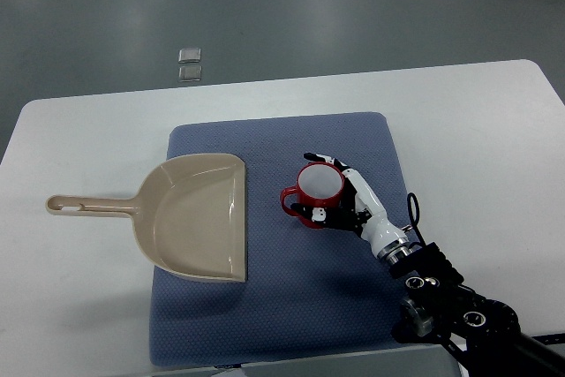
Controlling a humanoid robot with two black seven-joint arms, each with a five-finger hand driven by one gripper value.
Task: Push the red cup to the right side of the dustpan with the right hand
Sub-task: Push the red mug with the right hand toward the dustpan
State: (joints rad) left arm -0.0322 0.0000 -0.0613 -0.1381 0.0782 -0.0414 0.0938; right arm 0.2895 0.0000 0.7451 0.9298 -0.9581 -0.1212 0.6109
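Upright red cup (318,193), white inside, handle toward the beige dustpan (190,216) lying flat just left.

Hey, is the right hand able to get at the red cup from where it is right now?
Yes, it looks so. The right hand is already at the red cup, its fingers curled around the cup's far and near sides on the blue mat. Nothing sits between them, and the dustpan lies apart on the cup's other side.

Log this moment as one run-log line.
right robot hand: wrapped around cup | cup: upright on mat, right of dustpan, apart from it | left arm: not in view
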